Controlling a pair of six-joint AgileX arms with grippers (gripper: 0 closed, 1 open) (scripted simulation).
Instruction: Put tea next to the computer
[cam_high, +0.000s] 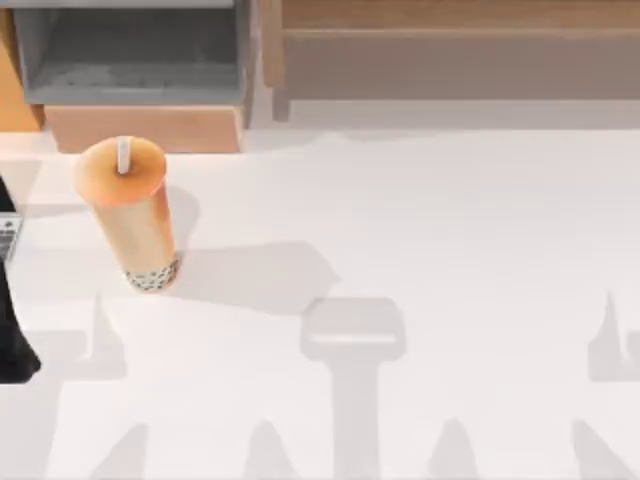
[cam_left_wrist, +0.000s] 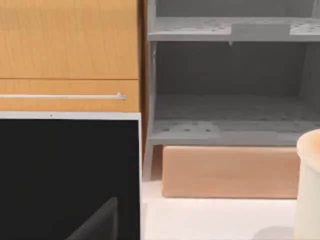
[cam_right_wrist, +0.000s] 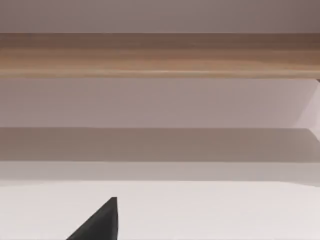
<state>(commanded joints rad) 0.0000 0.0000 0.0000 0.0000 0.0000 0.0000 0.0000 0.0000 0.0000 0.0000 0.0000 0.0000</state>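
One tea (cam_high: 128, 205) upright near table's (cam_high: 450, 230) left edge, computer (cam_high: 8, 235) sliver beside it, grippers' state unclear.

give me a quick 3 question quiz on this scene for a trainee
1. True or false: the tea stands upright on the table.
2. In the top view, the computer lies at which edge? A) left B) right C) bottom
3. Fill in: behind the tea, at the table's far edge, is a grey ____.

Key: 1 true; 2 A; 3 shelf
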